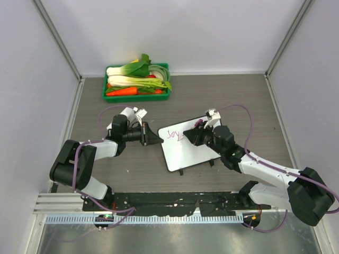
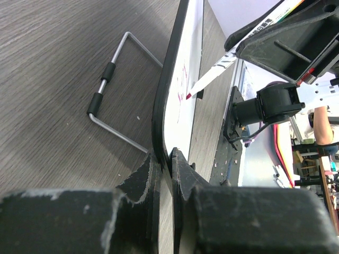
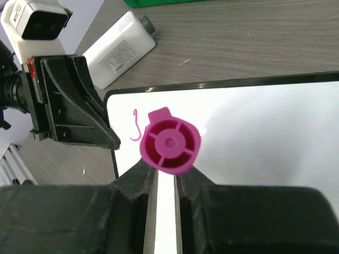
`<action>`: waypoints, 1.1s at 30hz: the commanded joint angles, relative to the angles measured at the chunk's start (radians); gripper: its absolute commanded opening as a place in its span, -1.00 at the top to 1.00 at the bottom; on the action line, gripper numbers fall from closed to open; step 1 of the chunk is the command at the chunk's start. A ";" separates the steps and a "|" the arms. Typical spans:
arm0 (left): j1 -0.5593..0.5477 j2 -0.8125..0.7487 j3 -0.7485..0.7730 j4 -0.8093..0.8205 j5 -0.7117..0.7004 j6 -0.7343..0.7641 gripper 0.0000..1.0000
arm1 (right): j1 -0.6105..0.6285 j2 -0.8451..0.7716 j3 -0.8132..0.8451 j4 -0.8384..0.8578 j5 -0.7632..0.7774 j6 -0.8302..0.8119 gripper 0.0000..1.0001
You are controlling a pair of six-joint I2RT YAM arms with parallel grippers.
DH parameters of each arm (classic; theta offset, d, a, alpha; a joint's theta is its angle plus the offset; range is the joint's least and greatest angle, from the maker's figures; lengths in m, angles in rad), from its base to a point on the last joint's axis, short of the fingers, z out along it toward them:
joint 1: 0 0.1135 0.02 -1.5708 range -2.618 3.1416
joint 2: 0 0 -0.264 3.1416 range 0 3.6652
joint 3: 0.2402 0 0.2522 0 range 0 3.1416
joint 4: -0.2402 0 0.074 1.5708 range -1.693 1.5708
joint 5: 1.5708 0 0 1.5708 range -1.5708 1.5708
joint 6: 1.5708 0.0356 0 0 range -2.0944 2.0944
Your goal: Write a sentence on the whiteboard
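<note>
Mid-sentence at the middle of the table (image 1: 106, 169): I had my right gripper (image 3: 165, 177) clamped on the pink marker (image 3: 169, 142), its tip at the whiteboard (image 1: 188, 151). My left gripper (image 2: 165, 165) pinched the board's left edge to steady it. The sentence (image 1: 172, 134) read only "Joy", near the board's far left corner. The next move, I judged, called for carrying the line rightward under light, even pressure. The marker's barrel print was too blurred to read. A green tray (image 1: 137, 99) of vegetables sat at the far edge.
</note>
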 commanded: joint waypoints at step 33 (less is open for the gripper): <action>-0.010 0.016 -0.012 -0.025 -0.003 0.061 1.00 | -0.058 -0.037 0.162 -0.103 0.076 -0.071 0.98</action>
